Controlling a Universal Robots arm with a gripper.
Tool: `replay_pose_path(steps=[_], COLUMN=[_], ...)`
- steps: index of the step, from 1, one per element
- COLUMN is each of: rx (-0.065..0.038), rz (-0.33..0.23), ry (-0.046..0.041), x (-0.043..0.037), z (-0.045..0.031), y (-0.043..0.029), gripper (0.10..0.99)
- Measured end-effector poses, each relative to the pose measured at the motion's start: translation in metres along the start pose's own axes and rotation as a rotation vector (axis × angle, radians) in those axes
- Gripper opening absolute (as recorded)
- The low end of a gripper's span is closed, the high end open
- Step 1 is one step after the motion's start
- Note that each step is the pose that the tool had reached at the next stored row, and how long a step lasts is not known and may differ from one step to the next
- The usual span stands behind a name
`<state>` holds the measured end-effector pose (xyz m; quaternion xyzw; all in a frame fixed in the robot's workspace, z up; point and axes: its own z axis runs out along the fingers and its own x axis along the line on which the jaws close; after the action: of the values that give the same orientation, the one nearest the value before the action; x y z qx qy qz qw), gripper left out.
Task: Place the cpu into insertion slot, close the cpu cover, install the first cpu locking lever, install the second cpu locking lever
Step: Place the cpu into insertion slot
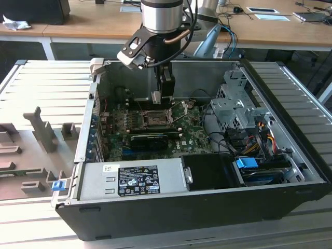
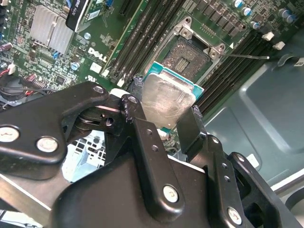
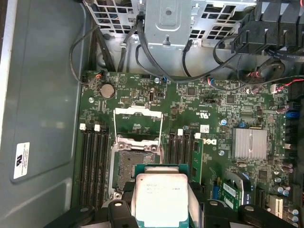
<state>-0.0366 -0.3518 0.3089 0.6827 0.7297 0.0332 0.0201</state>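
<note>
Exterior view, left to right: ribbed bench (image 1: 46, 78); open computer case (image 1: 83, 150); hand (image 1: 162, 97) low over insertion slot (image 1: 155, 118); drive cage (image 1: 233, 104). Hand clenched on cpu (image 2: 168, 97), pads on two opposite edges, pale metal face showing. Held cpu hangs above slot, apart from it, not seated. Beside slot, cpu cover (image 3: 137, 118) swung open. Judgement: chip light, stiff, slick-faced; socket pins fragile; edge grip suits.
</note>
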Motion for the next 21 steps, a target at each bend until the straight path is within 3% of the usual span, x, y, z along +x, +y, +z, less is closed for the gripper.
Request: replay_pose_path(steps=[7,16,21], rx=[0.0,-0.001,-0.002], rz=[0.0,0.002,0.09], ry=[0.0,-0.0003,-0.0079], x=[-0.0001,-0.0003,-0.0004], z=[0.0036,0.0204,0.0302], y=[-0.0003,-0.0022,-0.003], gripper=[0.529,0.529,0.529])
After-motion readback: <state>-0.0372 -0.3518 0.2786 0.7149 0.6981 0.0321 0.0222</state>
